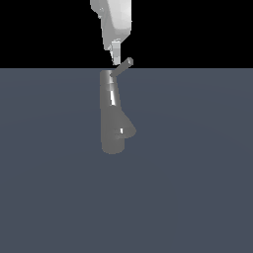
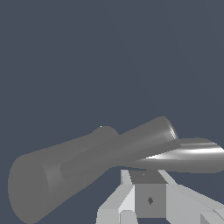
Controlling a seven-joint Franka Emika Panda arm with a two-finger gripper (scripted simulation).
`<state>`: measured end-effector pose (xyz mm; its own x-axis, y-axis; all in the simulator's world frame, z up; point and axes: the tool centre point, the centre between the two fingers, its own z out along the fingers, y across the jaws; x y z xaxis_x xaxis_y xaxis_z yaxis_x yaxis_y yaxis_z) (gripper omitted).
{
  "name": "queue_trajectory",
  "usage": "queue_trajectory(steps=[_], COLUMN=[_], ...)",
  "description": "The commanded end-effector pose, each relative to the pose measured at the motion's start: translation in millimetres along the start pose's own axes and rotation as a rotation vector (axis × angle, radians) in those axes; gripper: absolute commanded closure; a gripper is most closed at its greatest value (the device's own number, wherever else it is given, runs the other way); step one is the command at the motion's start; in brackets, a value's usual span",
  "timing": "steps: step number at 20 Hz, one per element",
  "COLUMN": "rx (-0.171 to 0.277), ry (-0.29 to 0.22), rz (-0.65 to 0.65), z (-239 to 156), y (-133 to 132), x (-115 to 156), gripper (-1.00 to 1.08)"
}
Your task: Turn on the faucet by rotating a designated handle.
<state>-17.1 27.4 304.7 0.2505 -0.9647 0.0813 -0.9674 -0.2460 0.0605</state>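
1. Faucet (image 1: 111, 111): a glossy grey tapered body standing on the flat blue-grey floor (image 1: 197, 188), near the middle of it, wider at the foot, with a stubby spout (image 1: 127, 129) pointing toward the exterior view's right.
2. Handle (image 1: 122, 67): a thin rod slanting up from the faucet's cap toward the exterior view's right, so it gives a lever to push around the body's axis.
3. Gripper (image 1: 115, 58): the white hand hangs from above with its fingertip against or just beside the handle, near the cap end; contact is likely but not certain.
4. Fingers: only one shows clearly in the exterior view, and the wrist view shows only the hand's blocks under the handle (image 2: 131, 146), so I cannot tell whether they are apart or together.
5. Judgement: this placement suits a sideways push on the rod rather than a grasp.
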Motion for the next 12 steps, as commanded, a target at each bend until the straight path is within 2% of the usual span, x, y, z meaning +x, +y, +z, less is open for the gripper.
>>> queue_trajectory(steps=[1,12], rx=[-0.004,-0.009], ry=[0.0,0.0], rz=[0.011,0.028], z=[6,23], y=[-5,-29], x=[13,55], gripper=[1.08,1.08])
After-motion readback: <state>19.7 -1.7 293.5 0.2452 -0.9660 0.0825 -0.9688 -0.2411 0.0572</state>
